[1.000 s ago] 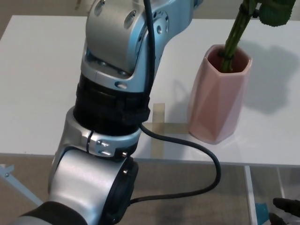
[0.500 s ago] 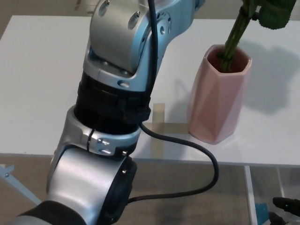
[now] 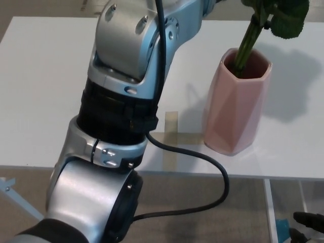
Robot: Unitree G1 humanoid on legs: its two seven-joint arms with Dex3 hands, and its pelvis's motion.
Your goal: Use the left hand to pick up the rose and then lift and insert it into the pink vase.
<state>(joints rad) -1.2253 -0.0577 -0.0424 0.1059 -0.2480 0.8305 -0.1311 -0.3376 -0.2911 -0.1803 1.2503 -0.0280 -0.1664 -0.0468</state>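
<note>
The pink faceted vase [image 3: 236, 101] stands on the white table [image 3: 45, 91] at the right. The rose's green stem [image 3: 248, 43] goes down into the vase's mouth, and a green leaf [image 3: 289, 20] shows at the top edge; the bloom is out of frame. My left arm [image 3: 124, 101] fills the middle of the head view, rising toward the top edge. The left hand itself is above the frame. My right hand [image 3: 308, 223] shows only as black fingertips at the bottom right corner, below the table.
Strips of pale tape [image 3: 171, 131] lie on the table just left of the vase. A black cable [image 3: 202, 162] loops from my left arm over the table's front edge [image 3: 228, 174].
The rose stem has tilted slightly and sunk lower into the vase, with its leaf moving down and left. My left arm has shifted a little to the left.
</note>
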